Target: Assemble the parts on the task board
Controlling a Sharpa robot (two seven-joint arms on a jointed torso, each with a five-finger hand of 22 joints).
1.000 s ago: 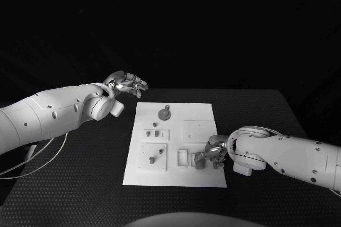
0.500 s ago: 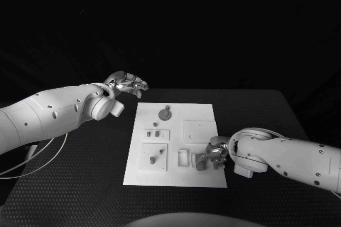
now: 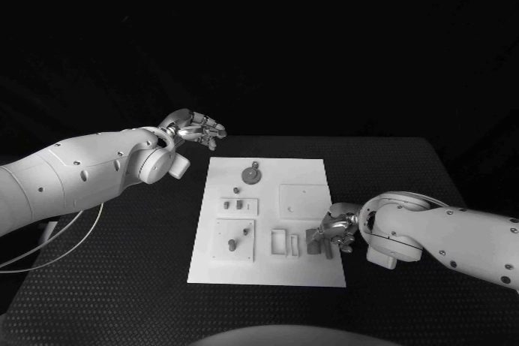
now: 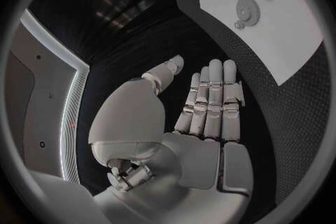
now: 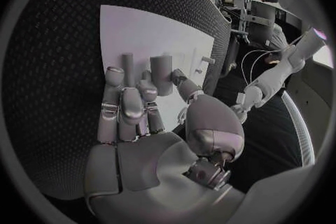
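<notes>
Holding a grey cylindrical part [image 5: 160,74] between thumb and fingers, the right hand [image 3: 331,236] sits at the near right edge of the task board [image 3: 303,169]. The left hand [image 3: 195,128] hovers off the board's far left corner, fingers straight and together, empty. A gear-shaped part [image 3: 251,173] lies nearby. No writing is legible.

The black table [image 3: 130,263] carries the white task board [image 3: 265,267], lying flat between the left hand [image 3: 195,128] and right hand [image 3: 335,230].
</notes>
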